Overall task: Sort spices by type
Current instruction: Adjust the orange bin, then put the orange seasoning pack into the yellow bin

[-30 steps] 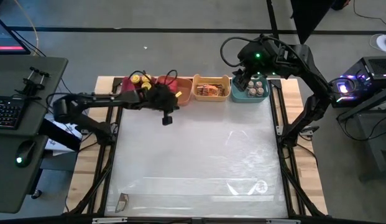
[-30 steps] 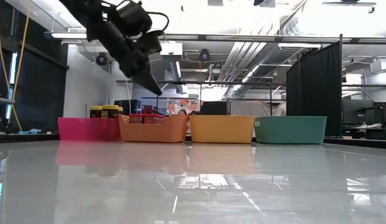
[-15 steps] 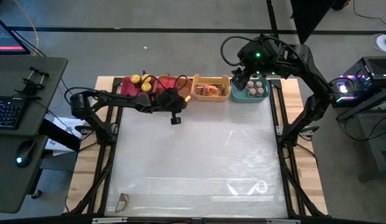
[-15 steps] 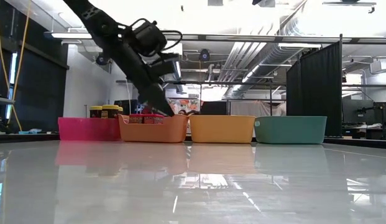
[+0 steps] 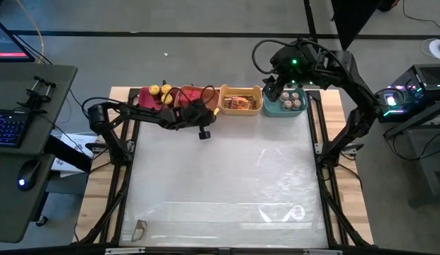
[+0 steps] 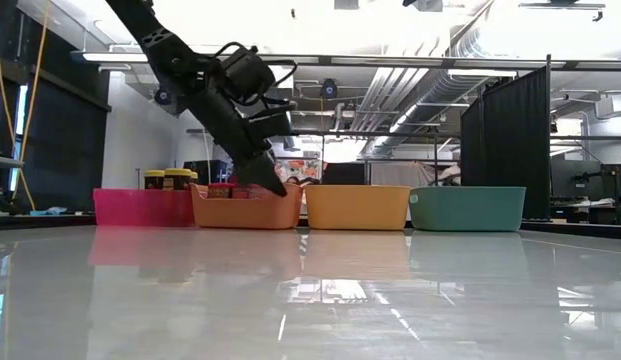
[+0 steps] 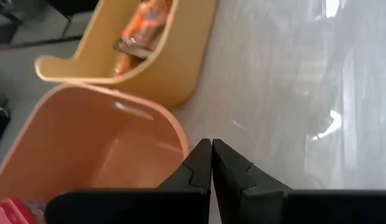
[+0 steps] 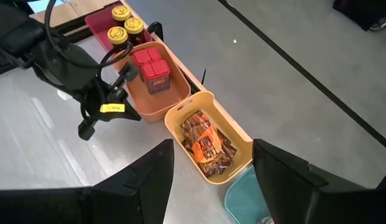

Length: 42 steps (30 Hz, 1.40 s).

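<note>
Four bins stand in a row at the table's far edge. The pink bin (image 5: 143,96) holds yellow-lidded jars (image 8: 121,25). The orange bin (image 6: 245,207) holds red boxes (image 8: 152,65). Foil packets (image 8: 205,146) lie in the yellow bin (image 5: 239,110), and grey-lidded jars (image 5: 290,100) stand in the teal bin (image 6: 466,208). My left gripper (image 7: 211,144) is shut and empty, slanting down at the orange bin's near right corner (image 7: 180,134). My right gripper (image 8: 211,186) hangs open and empty high above the teal bin. My left gripper's shut fingertips (image 6: 278,188) stand right at the outer side of the orange bin's near wall, beside its right corner. They slant down from the table's left and near side. Whether they touch the wall I cannot tell.
The glossy white tabletop (image 5: 220,177) spreads wide in front of the bins. A small object (image 5: 138,228) lies at its near left corner. A desk with a keyboard (image 5: 7,127) stands left of the table.
My left gripper has come down from well above the bins and gone toward the table's right edge. It has tipped further downward, and its tips have ended at the orange bin's near right corner. It has stayed shut.
</note>
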### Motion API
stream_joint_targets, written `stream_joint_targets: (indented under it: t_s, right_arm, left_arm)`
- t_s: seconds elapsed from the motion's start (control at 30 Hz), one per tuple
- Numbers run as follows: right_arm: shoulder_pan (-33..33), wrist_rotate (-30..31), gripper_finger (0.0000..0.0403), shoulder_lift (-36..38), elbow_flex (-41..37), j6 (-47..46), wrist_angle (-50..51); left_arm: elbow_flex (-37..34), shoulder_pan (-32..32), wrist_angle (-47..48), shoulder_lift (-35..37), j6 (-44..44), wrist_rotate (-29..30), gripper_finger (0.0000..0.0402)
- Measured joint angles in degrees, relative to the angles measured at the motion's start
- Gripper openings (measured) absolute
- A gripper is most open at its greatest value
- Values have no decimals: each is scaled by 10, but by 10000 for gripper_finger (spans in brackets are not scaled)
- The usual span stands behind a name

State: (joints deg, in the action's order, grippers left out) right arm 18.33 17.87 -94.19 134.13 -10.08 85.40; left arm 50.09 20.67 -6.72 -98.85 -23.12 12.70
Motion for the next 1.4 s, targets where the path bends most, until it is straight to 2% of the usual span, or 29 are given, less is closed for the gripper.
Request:
stream_joint_targets:
  t_s: [0.5, 0.6, 0.7, 0.83, 1.0, 1.1, 1.17, 1.27, 1.4]
  right_arm:
    - [0, 0, 212, 0, 0, 0, 0]
    - [0, -1, 212, 0, 0, 0, 1]
    - [0, -3, 212, 0, 0, 14, 1]
    - [1, -3, 212, -1, 0, 37, -9]
    - [14, -4, 212, -8, 0, 83, -43]
    - [25, -8, 212, -16, 1, 119, -57]
    - [35, -20, 212, -24, 1, 136, -63]
    - [46, -50, 212, -37, 1, 140, -64]
    - [50, -96, 212, -53, 1, 135, -62]
  left_arm:
    - [1, 44, -81, 6, -43, -1, 0]
    - [4, 33, -29, 48, -29, 1, 0]
    - [24, 13, 88, 120, 7, -1, 0]
    - [46, -28, 275, 242, 122, -12, 0]
    - [38, -109, 505, 383, 319, -106, 2]
    - [30, -187, 597, 444, 457, -147, 17]
    - [29, -249, 610, 466, 555, -162, 36]
    - [29, -344, 572, 473, 679, -169, 74]
    - [29, -441, 495, 438, 777, -206, 135]
